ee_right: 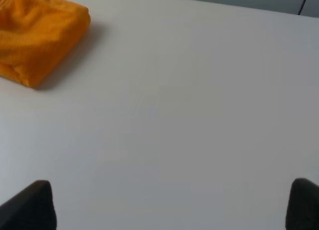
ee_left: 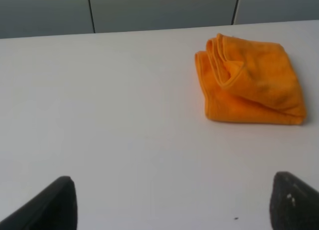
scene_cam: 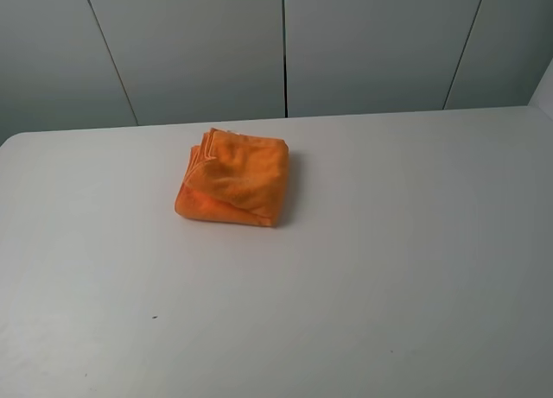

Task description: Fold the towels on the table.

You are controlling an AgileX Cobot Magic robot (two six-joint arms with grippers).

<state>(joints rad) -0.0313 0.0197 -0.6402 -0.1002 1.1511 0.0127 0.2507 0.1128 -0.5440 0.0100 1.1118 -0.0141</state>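
Observation:
The orange towel (scene_cam: 233, 188) lies folded into a small thick stack on the white table (scene_cam: 389, 268), left of centre towards the back. It also shows in the left wrist view (ee_left: 251, 86) and in a corner of the right wrist view (ee_right: 37, 38). No arm shows in the exterior high view. My left gripper (ee_left: 172, 205) is open and empty, its dark fingertips (ee_left: 52, 205) wide apart, well short of the towel. My right gripper (ee_right: 169, 207) is open and empty too, with its fingertips (ee_right: 30, 205) far from the towel.
Grey wall panels (scene_cam: 363, 44) stand behind the table's back edge. A tiny dark speck (scene_cam: 155, 317) lies on the table near the front left. The table's left back corner (scene_cam: 13, 139) is rounded.

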